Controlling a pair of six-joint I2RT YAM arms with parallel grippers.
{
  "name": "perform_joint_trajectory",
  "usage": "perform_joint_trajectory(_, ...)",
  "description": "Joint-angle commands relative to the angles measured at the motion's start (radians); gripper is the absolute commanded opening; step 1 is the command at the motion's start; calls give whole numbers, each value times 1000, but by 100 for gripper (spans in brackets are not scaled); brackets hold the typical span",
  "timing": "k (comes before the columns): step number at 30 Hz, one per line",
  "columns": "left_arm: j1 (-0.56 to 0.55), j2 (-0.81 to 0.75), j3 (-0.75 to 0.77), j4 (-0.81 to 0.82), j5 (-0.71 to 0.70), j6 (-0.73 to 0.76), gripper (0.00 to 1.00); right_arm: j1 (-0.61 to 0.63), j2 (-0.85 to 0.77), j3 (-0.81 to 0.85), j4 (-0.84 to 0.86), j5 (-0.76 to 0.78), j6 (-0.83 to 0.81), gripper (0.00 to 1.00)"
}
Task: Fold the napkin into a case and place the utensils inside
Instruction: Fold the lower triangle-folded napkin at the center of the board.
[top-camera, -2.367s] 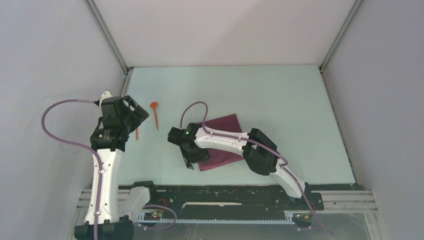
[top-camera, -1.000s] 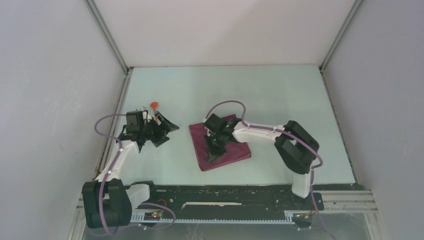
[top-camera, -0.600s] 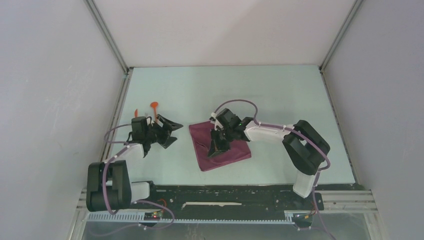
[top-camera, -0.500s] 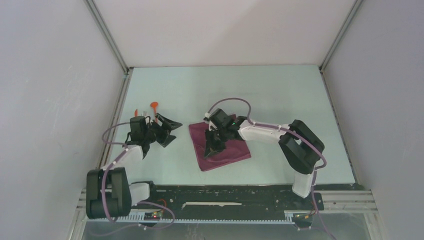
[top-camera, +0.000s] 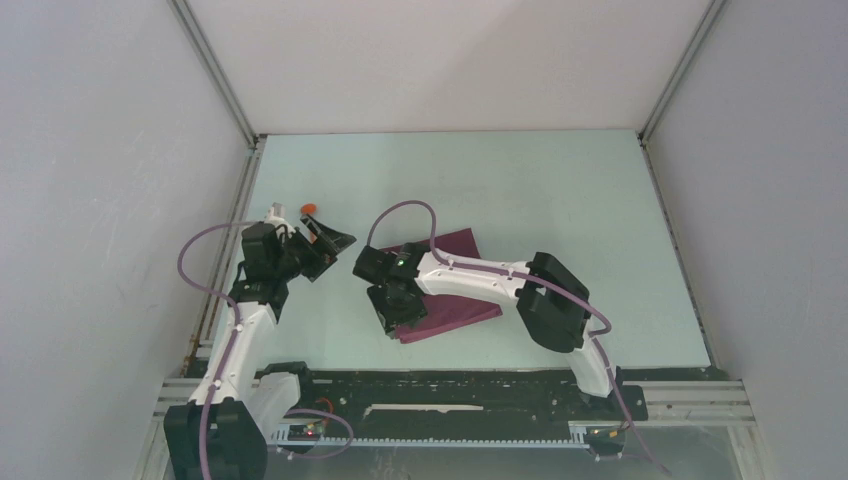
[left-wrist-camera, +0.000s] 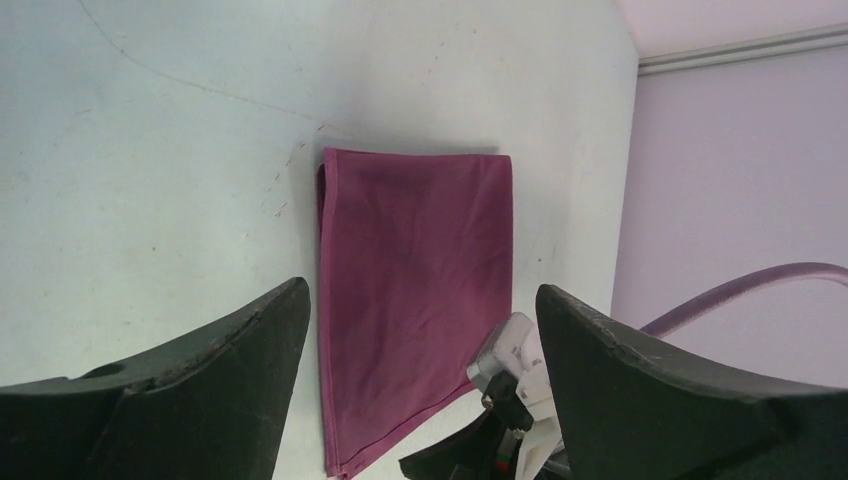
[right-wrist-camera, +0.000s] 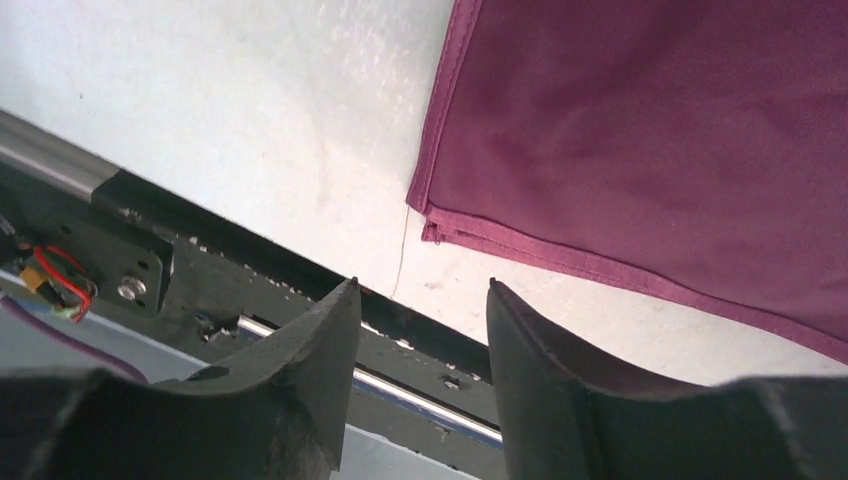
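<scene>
Beside the parted, empty right hand (right-wrist-camera: 422, 293), the napkin (left-wrist-camera: 412, 260) lies lengthwise near-to-far; left hand (left-wrist-camera: 422, 300) gapes wide.

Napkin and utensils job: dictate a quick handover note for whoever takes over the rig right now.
Left gripper: open, empty, beside the orange utensil on the left of the table.
Right gripper: open, nothing between the fingers, at the napkin's near left corner.
Napkin: flat on the table, folded over at least once; a doubled edge shows at that corner.
Only one round orange end shows; the rest is hidden by the left gripper.
Done: a first fold. Left: fold it narrower, then slide the orange pieces in.
</scene>
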Motion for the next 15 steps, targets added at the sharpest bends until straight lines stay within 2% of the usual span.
perform_joint_trajectory(1,5,-12,25,-61,-32,72,89,7,95,134,-165,106,47,56)
perform_joint_trajectory(5,5,5,47,-115,-84,97,89,15,155,204,-199,98,66,59)
perform_joint_trajectory(15,5,1,64,-128,-66,117,89,17,236,266,-231,69,83,62)
